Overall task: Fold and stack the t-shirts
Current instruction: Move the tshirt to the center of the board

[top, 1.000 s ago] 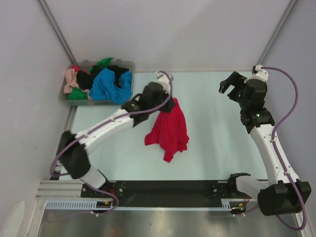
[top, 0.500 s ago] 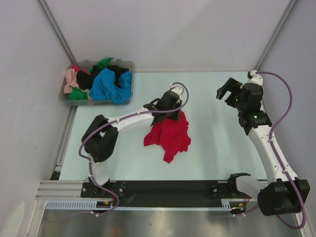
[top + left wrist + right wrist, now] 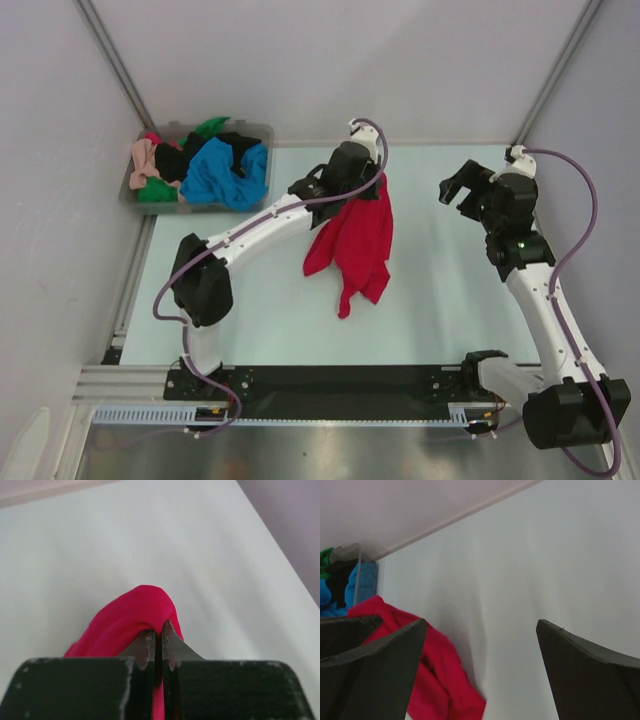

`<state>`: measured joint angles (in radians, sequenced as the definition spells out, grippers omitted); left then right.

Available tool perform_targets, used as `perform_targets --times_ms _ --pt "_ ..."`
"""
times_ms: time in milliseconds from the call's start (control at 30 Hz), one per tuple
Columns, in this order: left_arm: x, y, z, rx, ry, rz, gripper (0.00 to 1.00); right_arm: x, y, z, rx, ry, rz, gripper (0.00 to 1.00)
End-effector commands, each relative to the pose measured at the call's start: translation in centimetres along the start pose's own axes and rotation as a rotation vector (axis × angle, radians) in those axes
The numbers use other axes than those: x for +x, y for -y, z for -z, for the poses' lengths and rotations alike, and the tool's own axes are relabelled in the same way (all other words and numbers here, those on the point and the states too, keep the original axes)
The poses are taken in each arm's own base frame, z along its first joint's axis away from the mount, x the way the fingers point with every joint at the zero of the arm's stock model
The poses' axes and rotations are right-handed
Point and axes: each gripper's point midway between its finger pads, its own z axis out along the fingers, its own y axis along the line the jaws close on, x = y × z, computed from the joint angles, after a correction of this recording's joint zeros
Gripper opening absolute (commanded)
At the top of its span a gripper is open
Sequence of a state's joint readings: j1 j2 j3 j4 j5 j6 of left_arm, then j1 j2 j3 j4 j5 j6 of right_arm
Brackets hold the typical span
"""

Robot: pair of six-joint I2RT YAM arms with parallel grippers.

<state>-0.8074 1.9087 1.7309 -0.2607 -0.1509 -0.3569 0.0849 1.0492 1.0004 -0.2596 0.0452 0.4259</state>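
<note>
Left gripper tight on red t-shirt.

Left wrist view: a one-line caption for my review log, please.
Left gripper shut on a bunched fold of the red t-shirt, pale table beyond.

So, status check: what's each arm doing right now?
Left gripper shut on red t-shirt, shirt hanging. Right gripper open, empty. Bin far left, not in the way.
</note>
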Motion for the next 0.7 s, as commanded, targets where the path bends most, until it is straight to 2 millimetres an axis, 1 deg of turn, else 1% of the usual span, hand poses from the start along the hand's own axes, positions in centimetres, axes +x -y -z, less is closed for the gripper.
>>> perform_targets --times_ms 0,33,67,100,133,167,200,233,267,300,367,400,500,567,600,667 --pt "-2.9 0.1 0.5 -0.019 0.084 -0.015 0.04 0.9 -0.9 0.5 -0.066 -0.003 -0.018 1.0" --pt "-1.4 -0.3 -0.4 -0.033 0.044 -0.02 0.13 1.5 -1.0 0.5 -0.078 -0.02 -0.017 1.0" --pt "-0.5 -0.1 -0.6 -0.026 0.01 -0.02 0.31 1.8 -1.0 0.5 -0.079 -0.024 -0.019 1.0" --pt "-0.3 0.0 -0.6 -0.027 -0.014 -0.001 0.52 2.3 -1.0 0.5 -0.082 -0.038 -0.018 1.0" --pt "0.5 -0.2 -0.5 -0.03 -0.043 0.008 0.87 2.4 -1.0 0.6 -0.085 -0.042 -0.012 1.0" --pt "0.4 -0.1 0.5 -0.03 -0.05 0.017 0.93 2.4 -1.1 0.7 -0.089 -0.046 -0.003 1.0" --pt "1.4 -0.6 0.9 -0.043 -0.069 0.025 0.97 2.5 -1.3 0.8 -0.102 -0.048 0.001 1.0" --pt "1.3 -0.8 1.4 -0.049 -0.065 0.028 1.0 2.5 -1.4 0.8 -0.116 -0.047 0.01 1.0" --pt "0.2 -0.8 2.9 -0.045 -0.041 0.027 0.99 2.4 -1.9 1.0 -0.141 -0.042 0.014 1.0" --pt "-0.3 -1.0 3.5 -0.055 -0.032 0.021 1.0 2.2 -2.6 1.2 -0.183 -0.038 0.018 1.0" --pt "-1.3 -0.9 4.9 -0.053 -0.022 0.017 1.0 1.9 -3.2 1.4 -0.21 -0.029 0.02 1.0" --pt "-2.4 -0.8 6.2 -0.05 -0.007 0.02 1.0 1.7 -3.3 1.6 -0.215 -0.023 0.02 1.0" --pt "-3.5 -0.4 7.8 -0.035 0.017 0.035 1.0 1.8 -3.1 1.4 -0.202 -0.02 0.027 1.0" --pt "-3.6 -0.3 7.9 -0.027 0.017 0.045 1.0 1.8 -3.1 1.3 -0.206 -0.025 0.035 1.0" --pt "-3.5 -0.2 7.9 -0.026 0.014 0.061 1.0 1.9 -3.4 1.3 -0.222 -0.035 0.036 1.0" --pt "-3.0 -0.3 7.9 -0.017 -0.013 0.088 1.0 2.1 -4.0 1.4 -0.241 -0.049 0.043 1.0"
